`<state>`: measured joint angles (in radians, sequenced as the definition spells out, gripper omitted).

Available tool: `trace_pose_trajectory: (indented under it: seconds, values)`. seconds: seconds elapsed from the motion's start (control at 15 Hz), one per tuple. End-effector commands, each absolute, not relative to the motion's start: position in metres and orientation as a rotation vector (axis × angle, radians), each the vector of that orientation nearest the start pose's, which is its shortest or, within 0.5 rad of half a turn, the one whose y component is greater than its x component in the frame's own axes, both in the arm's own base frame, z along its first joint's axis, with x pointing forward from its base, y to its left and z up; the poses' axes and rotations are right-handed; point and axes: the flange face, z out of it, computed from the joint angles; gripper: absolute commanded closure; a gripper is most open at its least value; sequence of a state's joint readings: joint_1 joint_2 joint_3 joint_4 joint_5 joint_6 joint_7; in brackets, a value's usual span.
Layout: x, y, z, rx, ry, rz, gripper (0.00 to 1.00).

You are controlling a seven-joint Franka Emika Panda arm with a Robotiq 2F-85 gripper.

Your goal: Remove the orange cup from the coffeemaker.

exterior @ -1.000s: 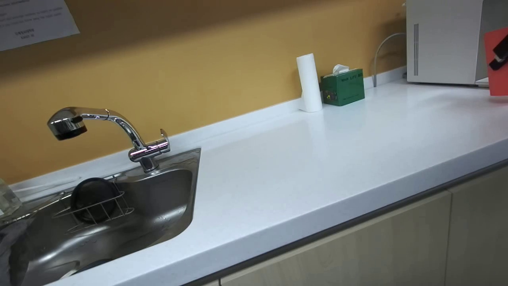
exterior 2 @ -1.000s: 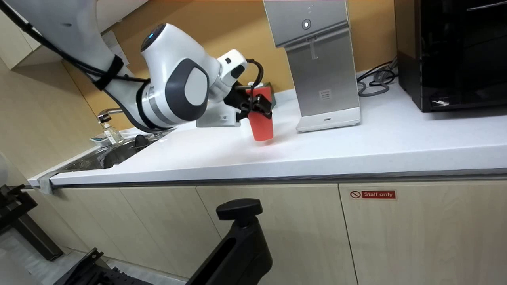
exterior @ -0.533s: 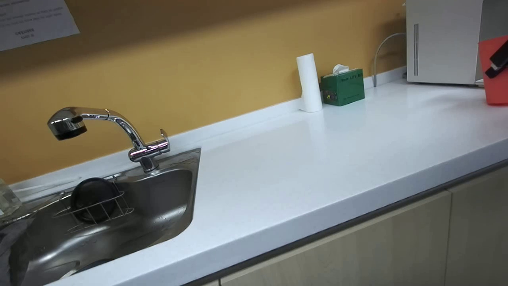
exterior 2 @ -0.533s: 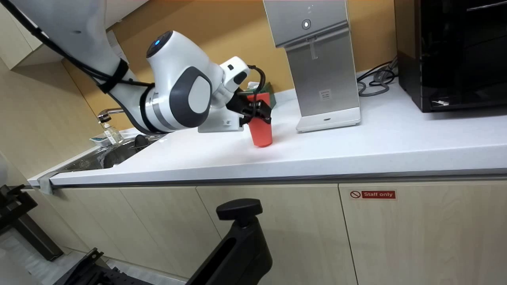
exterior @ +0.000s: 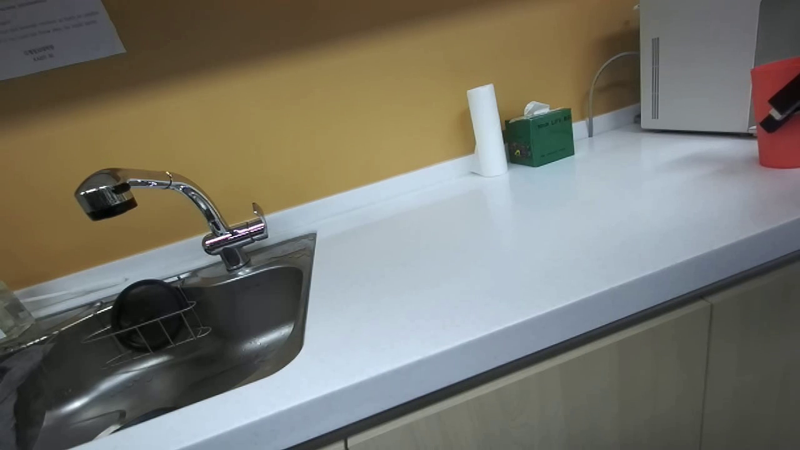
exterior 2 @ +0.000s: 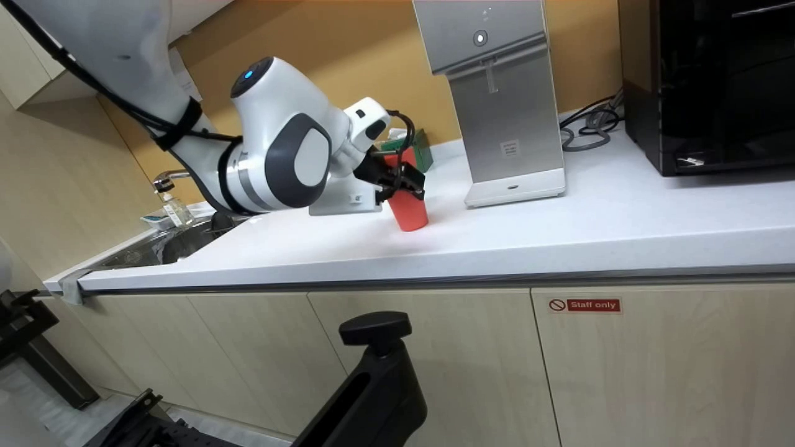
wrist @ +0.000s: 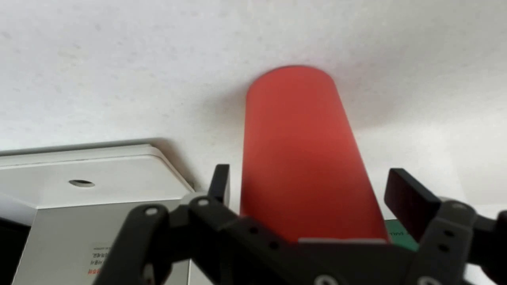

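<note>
- Cup (exterior 2: 409, 214) and gripper (wrist: 311, 192) sit lower than a second ago; the cup's base now rests on the counter (exterior 2: 497, 230).
- Jaws stand parted around the cup: the wrist view shows a gap on each side, while an exterior view shows just one black finger (exterior: 784, 103) across it.
- Between the jaws, the cup is smooth, plain and red-orange, narrowing to its base.
- Beside the jaws, apart from the cup, stands the coffeemaker (exterior 2: 509, 124): flat silvery front, white foot; its side slits (exterior: 655, 78) show only in an exterior view.
- On the jaws' opposite side, the wrist view catches merely a green patch of tissue box (exterior: 544, 140).
- Well away from the jaws lies the steel sink (exterior: 250, 306).
</note>
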<state>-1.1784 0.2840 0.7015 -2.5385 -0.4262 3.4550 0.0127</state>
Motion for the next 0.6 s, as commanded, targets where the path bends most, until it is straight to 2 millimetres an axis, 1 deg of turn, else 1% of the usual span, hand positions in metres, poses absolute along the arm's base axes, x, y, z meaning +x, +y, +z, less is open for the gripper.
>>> trace_pose_trajectory:
  seconds: [0.0, 0.07, 0.13, 0.27, 0.4, 0.53]
  values:
    - [0.451, -0.171, 0.265, -2.955, 0.156, -1.072, 0.00]
    - [0.445, -0.166, 0.259, -2.959, 0.146, -1.039, 0.00]
    - [0.441, -0.163, 0.258, -2.976, 0.139, -1.005, 0.00]
    - [0.432, -0.159, 0.261, -3.017, 0.137, -0.969, 0.00]
    - [0.425, -0.161, 0.272, -3.071, 0.151, -0.956, 0.00]
    - [0.422, -0.162, 0.286, -3.115, 0.158, -0.968, 0.00]
